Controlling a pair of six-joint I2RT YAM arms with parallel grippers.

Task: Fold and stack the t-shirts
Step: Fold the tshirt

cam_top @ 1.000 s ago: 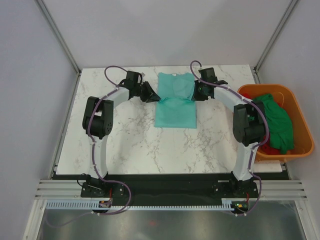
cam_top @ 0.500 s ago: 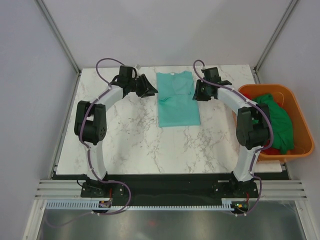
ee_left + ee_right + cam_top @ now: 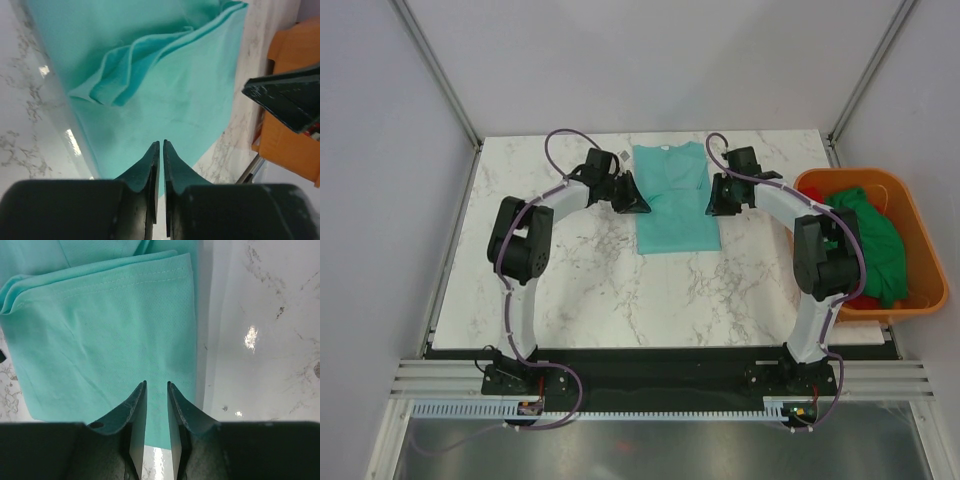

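Over the folded teal t-shirt (image 3: 676, 205), the left tool (image 3: 161, 143) is clenched empty; the right tool (image 3: 156, 384) is seen slightly parted.

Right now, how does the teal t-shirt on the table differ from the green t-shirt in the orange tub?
The teal t-shirt lies flat on the marble table, while the green t-shirt sits in the orange tub. The teal one is folded into a narrow rectangle, and the green one is a crumpled heap. The teal one lies alone, whereas the green one rests over red cloth. Both are plain soft cloth.
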